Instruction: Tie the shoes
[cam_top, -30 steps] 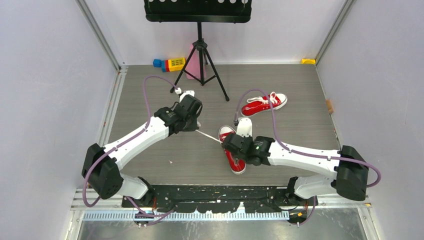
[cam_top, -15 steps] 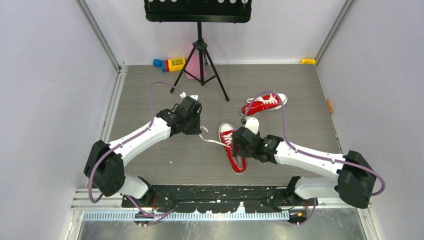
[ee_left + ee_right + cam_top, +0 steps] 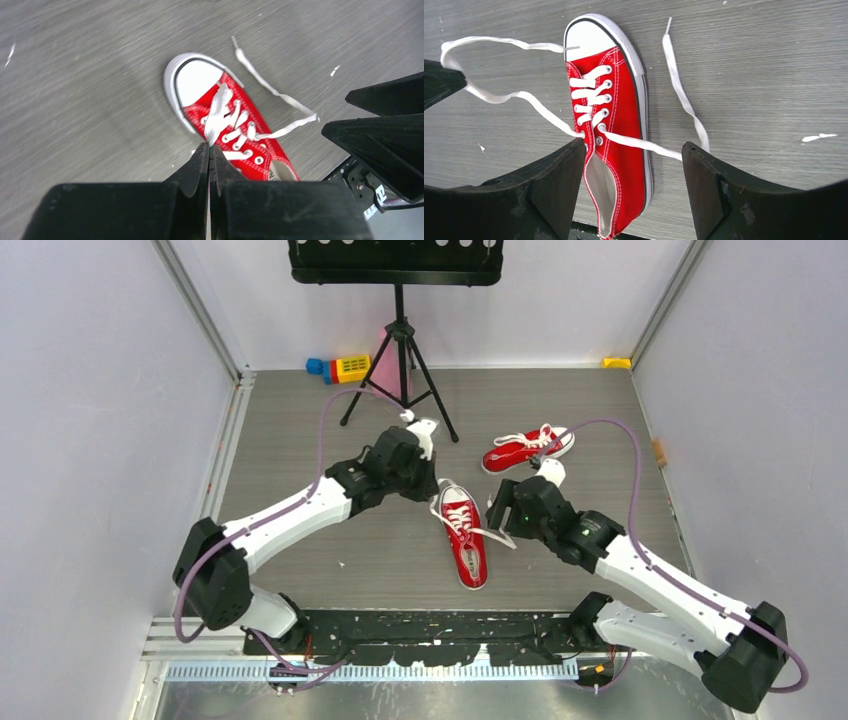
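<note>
Shoe nearest you (image 3: 466, 540) lies toe-away between the arms. Your right gripper (image 3: 633, 147) stands wide open beside its front half, holding nothing. Your left gripper (image 3: 209, 152) is pinched closed on its lace (image 3: 216, 112). The other shoe (image 3: 527, 448) lies beyond, well apart.

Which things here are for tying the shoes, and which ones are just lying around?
For the job: near red shoe; far red shoe; white lace, pinched in the shut left tool; open right tool.
Just lying about: black stand; toy blocks; small yellow thing.
</note>
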`<state>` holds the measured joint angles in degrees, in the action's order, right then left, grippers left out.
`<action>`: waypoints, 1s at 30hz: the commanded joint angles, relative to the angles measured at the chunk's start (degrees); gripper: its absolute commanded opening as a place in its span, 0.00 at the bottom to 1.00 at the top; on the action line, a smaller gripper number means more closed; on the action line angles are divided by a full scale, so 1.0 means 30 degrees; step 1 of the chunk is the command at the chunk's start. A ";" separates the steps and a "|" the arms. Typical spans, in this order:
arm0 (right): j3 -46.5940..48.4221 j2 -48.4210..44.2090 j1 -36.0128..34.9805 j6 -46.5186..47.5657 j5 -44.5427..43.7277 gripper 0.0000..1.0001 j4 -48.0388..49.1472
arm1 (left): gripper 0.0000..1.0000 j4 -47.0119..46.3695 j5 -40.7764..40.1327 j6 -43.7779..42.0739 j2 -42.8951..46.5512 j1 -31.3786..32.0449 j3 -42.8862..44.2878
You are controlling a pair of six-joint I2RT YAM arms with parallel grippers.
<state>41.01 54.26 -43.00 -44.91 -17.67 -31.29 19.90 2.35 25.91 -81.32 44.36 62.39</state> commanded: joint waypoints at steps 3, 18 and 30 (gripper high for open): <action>0.0138 -0.0455 0.2074 -0.0098 -0.0776 0.72 -0.2002 | 0.00 -0.3290 0.2517 -0.2356 -0.2333 0.0966 0.2367; -0.2457 0.1267 0.4183 -0.2474 0.1583 0.60 -0.0284 | 0.48 0.0487 0.3861 -0.3861 -0.6066 0.2294 0.6369; -0.2619 0.4771 0.4198 -0.2015 0.4823 0.52 0.2129 | 0.55 0.1185 0.5310 -0.3365 -0.5862 0.0698 0.4999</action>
<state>32.62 66.92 -30.61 -50.96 -7.01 -29.21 23.03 14.24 14.66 -99.20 48.93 77.71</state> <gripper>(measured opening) 0.541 0.560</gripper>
